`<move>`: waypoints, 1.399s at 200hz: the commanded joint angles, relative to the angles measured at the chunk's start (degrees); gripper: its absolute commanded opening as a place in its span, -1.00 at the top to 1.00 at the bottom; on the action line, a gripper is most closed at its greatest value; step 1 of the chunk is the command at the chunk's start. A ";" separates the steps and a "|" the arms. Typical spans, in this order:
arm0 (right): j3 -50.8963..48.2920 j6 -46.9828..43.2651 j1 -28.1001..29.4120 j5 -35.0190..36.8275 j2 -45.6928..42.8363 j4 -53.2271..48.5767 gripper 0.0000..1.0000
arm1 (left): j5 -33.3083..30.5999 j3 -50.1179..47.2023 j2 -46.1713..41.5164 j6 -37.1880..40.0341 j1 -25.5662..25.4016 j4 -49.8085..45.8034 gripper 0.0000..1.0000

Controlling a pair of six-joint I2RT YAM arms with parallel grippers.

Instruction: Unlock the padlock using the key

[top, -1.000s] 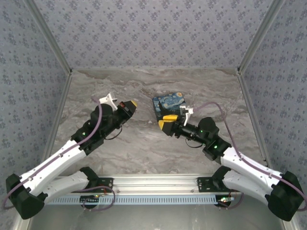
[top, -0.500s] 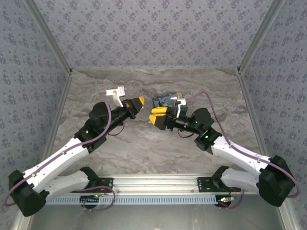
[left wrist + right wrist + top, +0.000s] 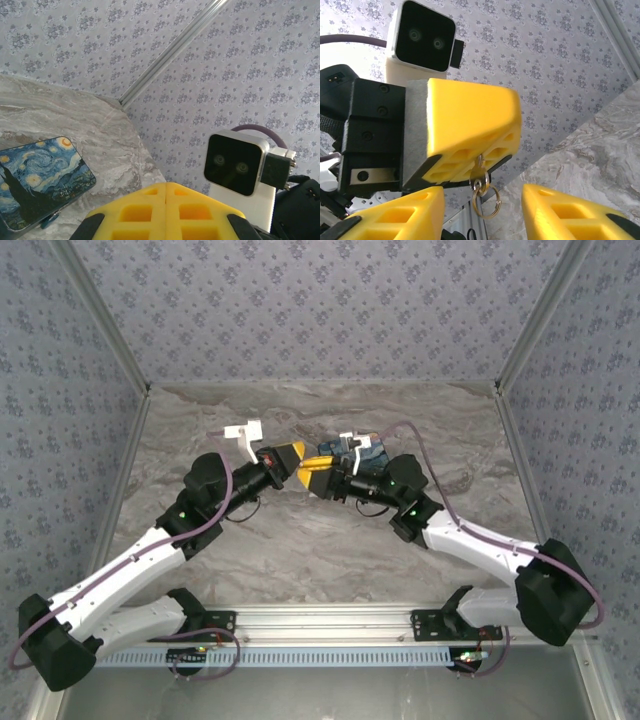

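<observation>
Since the small silvery metal key (image 3: 479, 172) is pinched at the tip of the left gripper (image 3: 479, 158), jaws shut on its upper end, the next move turns on how it sits against the right gripper (image 3: 482, 196).

Right wrist view: the key hangs out of the yellow left jaws with its long axis pointing down into the gap. Its thin wire split ring (image 3: 486, 202) dangles lowest, about midway between the right jaws, which stand open and touch nothing.

Top view: both grippers are tip to tip above the grey marble table (image 3: 300, 550), just left of the blue-and-yellow painted box (image 3: 362, 452).

The tiny blue-teal padlock (image 3: 48, 220) is probably the speck at the box's near edge in the left wrist view, but it's too small to be sure. The right arm is nearer it.

My read: shutting the right jaws here would catch the ring, not the key.
</observation>
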 commanded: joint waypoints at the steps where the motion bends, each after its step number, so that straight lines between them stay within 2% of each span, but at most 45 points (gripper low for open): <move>1: 2.74 1.09 0.53 -0.92 0.87 2.76 0.14 | 1.46 1.92 -0.07 -0.03 -0.36 2.65 1.00; 38: 2.87 1.10 0.51 -0.47 0.97 2.48 0.35 | 1.35 1.91 -0.16 0.14 -0.30 2.10 1.00; 80: 2.72 -1.10 0.32 0.20 -0.17 -1.77 0.88 | 0.27 2.16 -0.38 0.43 -0.35 0.54 1.00; 95: 2.67 -4.24 0.35 1.85 -1.74 -7.11 0.96 | -2.34 3.27 -1.00 0.61 -0.27 -3.33 1.00; 101: 3.22 -5.57 0.48 3.07 -2.56 -11.36 0.98 | -3.76 3.95 -1.41 0.66 -0.21 -5.68 0.90; 108: 4.26 -11.34 1.03 5.01 -3.64 -17.73 1.00 | -5.73 4.94 -1.86 0.72 -0.06 -9.02 0.73; 127: 8.98 -25.84 5.27 17.06 -5.53 -38.33 1.00 | -10.90 8.47 -2.74 -0.64 1.03 -19.95 0.11; 135: 10.74 -31.65 7.57 23.23 -5.21 -44.61 1.00 | -12.04 9.81 -2.85 -2.46 2.18 -24.50 -0.05; 142: 12.27 -35.98 9.36 28.35 -4.45 -48.99 1.00 | -12.66 10.94 -2.87 -4.82 3.41 -28.48 -0.11; 165: 15.69 -47.06 15.02 46.64 -0.39 -59.39 1.00 | -8.04 12.45 -2.92 -13.88 8.37 -37.32 -0.13; 179: 15.90 -54.78 18.51 57.18 2.28 -60.12 1.00 | -3.79 12.50 -2.89 -18.77 10.35 -40.07 -0.12; 193: 15.88 -61.25 20.91 63.28 4.58 -58.98 1.00 | -1.25 13.17 -2.67 -22.18 10.92 -43.01 -0.10; 207: 15.40 -65.01 21.66 64.42 5.49 -56.75 1.00 | -0.77 14.56 -2.22 -24.33 10.94 -47.06 -0.07; 228: 13.35 -68.93 21.87 61.92 4.44 -52.22 1.00 | -0.53 14.97 -2.26 -27.19 10.94 -50.45 -0.02; 280: 11.87 -76.44 23.55 58.79 3.66 -47.36 1.00 | 4.62 11.76 -1.48 -34.48 10.92 -49.54 0.10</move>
